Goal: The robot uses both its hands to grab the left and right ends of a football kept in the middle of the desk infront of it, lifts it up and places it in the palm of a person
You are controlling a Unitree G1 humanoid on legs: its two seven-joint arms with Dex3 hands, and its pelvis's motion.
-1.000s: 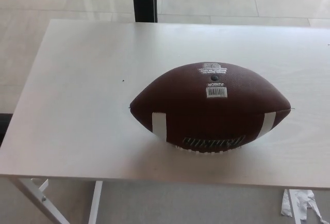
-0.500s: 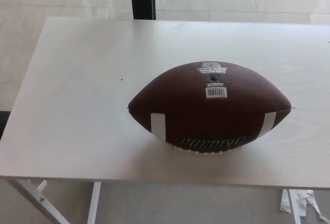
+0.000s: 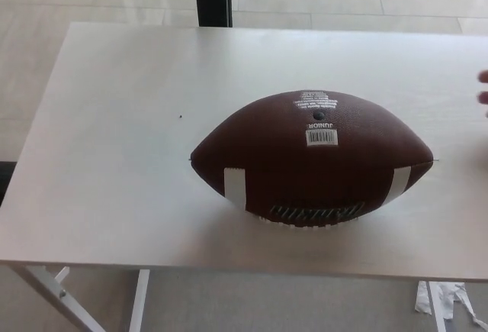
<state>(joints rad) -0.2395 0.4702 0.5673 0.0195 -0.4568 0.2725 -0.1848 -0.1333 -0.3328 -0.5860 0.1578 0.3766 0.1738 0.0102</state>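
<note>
You have one white desk (image 3: 114, 156) before you, and on it lies one brown football (image 3: 311, 160), resting lengthwise right of the middle with two white stripes, one near each end, and one barcode sticker (image 3: 321, 137) on top. Neither robot hand shows, so you cannot tell their state. A person's fingertips (image 3: 483, 88) peek in at the right edge, apart from the ball.
</note>
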